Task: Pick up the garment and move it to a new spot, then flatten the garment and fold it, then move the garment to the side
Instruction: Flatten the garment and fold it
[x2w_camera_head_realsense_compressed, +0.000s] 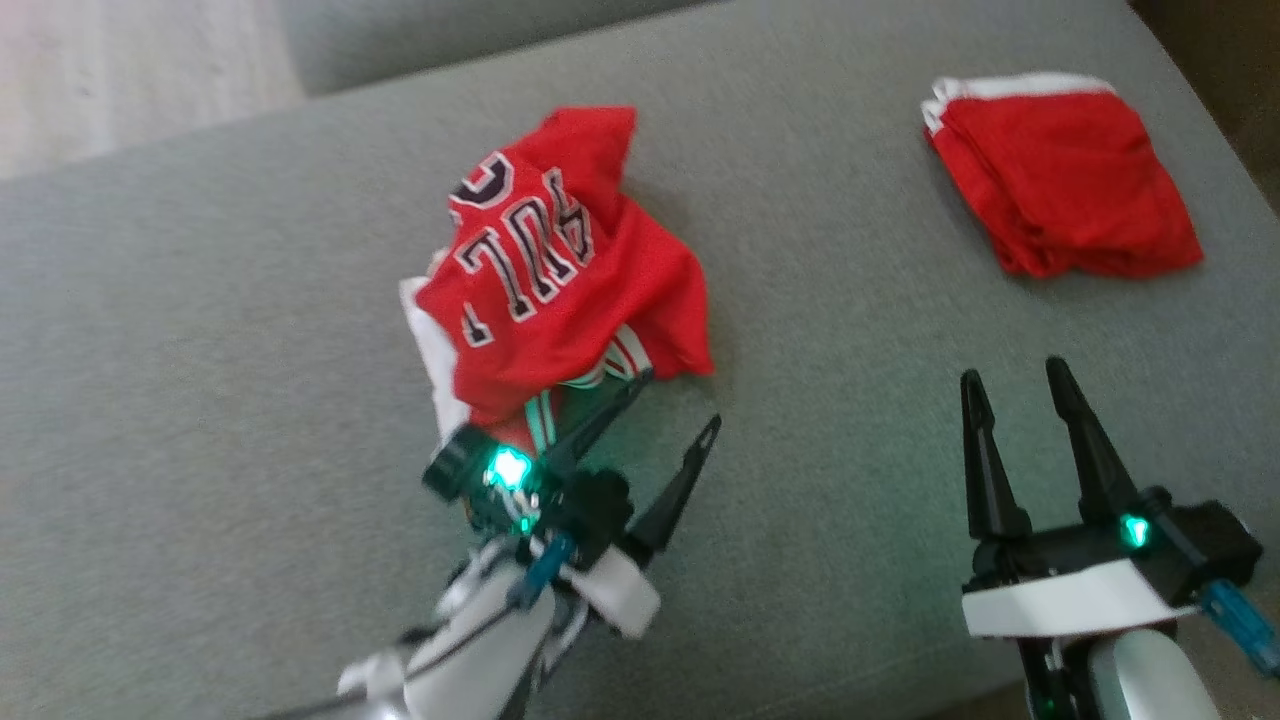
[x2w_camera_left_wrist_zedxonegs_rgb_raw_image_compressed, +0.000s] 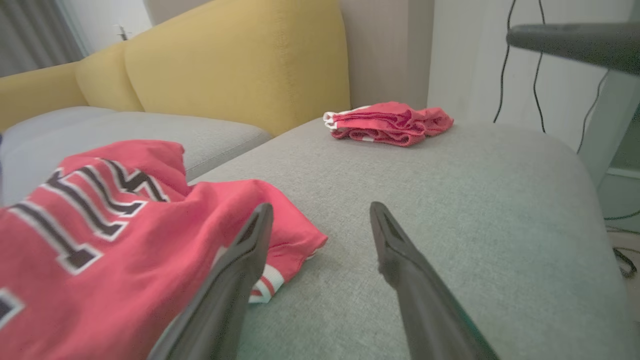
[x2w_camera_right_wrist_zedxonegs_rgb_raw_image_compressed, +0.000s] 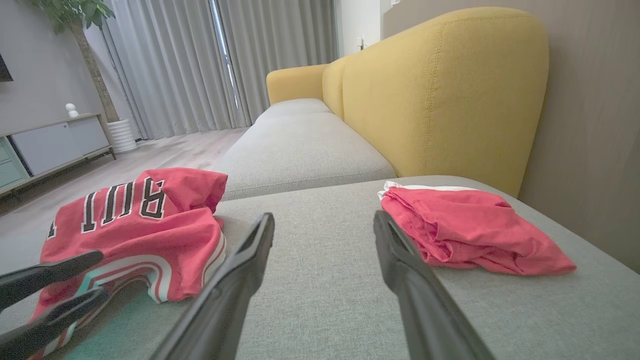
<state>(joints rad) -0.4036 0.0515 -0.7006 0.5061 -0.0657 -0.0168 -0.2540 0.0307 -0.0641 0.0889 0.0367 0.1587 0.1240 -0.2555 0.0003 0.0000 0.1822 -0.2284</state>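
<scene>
1. My left gripper (x2w_camera_head_realsense_compressed: 680, 398): fingers apart, one at the hem of the jersey (x2w_camera_head_realsense_compressed: 560, 290). My right gripper (x2w_camera_head_realsense_compressed: 1012, 370): apart, empty.
2. Jersey: crumpled mid-cushion (x2w_camera_head_realsense_compressed: 200, 400). Judged soft, light, slippery; grip the striped hem.
3. Folded garment (x2w_camera_head_realsense_compressed: 1065, 180): far right.

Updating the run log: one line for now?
left gripper: open, at hem of crumpled jersey | right gripper: open | folded garment: far right of cushion

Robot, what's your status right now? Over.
Open left pincer at hem of crumpled jersey, nothing gripped. Open right pincer over the cushion. A folded red garment far right, out of the way.
</scene>
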